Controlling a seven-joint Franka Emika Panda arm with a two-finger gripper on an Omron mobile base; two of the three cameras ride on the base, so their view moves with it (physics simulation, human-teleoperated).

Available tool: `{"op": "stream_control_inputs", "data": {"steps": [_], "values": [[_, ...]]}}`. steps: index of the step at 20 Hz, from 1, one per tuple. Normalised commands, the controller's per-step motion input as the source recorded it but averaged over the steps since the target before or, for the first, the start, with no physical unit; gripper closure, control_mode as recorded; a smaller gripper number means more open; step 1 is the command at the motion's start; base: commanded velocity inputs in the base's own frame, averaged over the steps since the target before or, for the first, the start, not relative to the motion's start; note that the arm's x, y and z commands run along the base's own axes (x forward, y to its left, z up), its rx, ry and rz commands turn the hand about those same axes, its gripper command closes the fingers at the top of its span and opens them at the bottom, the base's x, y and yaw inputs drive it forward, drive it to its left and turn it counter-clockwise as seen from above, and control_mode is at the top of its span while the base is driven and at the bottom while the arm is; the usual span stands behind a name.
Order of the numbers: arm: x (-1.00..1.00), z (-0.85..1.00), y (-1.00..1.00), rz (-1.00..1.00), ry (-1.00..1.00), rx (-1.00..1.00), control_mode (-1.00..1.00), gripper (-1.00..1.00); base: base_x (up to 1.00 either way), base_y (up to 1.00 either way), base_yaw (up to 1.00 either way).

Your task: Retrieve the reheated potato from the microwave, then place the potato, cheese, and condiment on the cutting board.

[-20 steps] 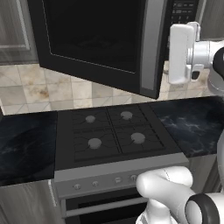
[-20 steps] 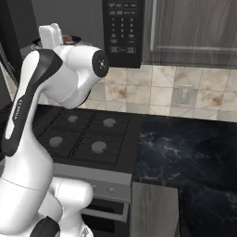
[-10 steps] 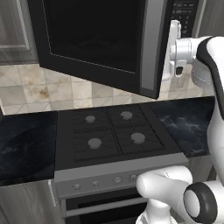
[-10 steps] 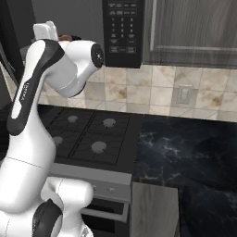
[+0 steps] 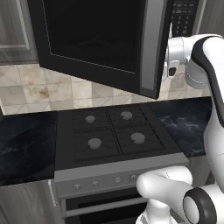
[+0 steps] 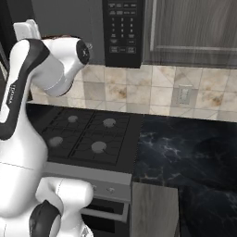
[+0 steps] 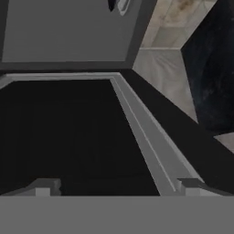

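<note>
- Microwave (image 5: 100, 39) is mounted above the stove (image 5: 111, 135), door (image 5: 98, 37) swung open toward the left, dark glass window facing the room
- Keypad (image 6: 121, 28) is seen on the microwave's right side in the right base view, with a grey wood cabinet (image 6: 194, 30) just beside it
- Gripper (image 7: 116, 187) is seen in the hand view with both grey finger tips (image 7: 45, 186) set far apart at the bottom corners; jaws wide, nothing held between them
- Hand view is aimed along the door's grey frame and dark glass, with marble backsplash (image 7: 171, 20) and black counter (image 7: 212, 64) past the door edge
- White arm (image 5: 199, 57) is raised to microwave height, wrist just beside the free edge of the door, in front of the keypad
- Potato cannot be made out; microwave cavity is only partly in view
- Four-burner stove sits between black marble counter sections; wall outlet (image 6: 185, 96) is set in the tiled backsplash to the right
</note>
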Motion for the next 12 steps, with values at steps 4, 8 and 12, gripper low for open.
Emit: {"op": "stream_control_inputs", "data": {"steps": [4,8,12], "values": [[-0.61,0.0,0.47,0.06,0.0,0.0,-1.0,-1.0,0.0,0.0,0.0],[-0.61,0.0,0.55,0.05,0.0,0.0,-1.0,-1.0,0.0,0.0,0.0],[-0.54,0.0,0.69,0.01,0.0,0.0,-1.0,-1.0,0.0,0.0,0.0]]}}
